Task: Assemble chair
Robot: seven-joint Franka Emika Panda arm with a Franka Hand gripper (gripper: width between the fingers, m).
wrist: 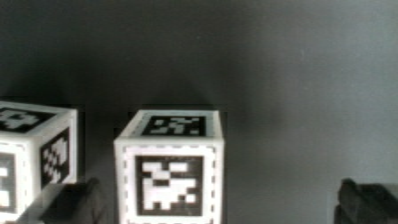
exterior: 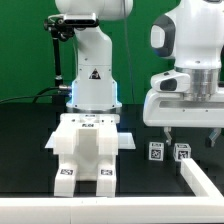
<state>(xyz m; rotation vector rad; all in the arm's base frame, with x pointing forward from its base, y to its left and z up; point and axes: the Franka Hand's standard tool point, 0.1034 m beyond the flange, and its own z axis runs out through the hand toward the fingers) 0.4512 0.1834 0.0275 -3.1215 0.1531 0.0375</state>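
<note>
White chair piece, hand spread to its right

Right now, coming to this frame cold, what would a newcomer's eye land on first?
The large white chair piece dominates, sitting front and centre on the dark table before the arm's base. At the exterior view's right, the open gripper hangs above two small tagged pieces, the left block and the right block, near the white border rail. In the wrist view, their bold black-and-white tags sit at the lower left.
</note>
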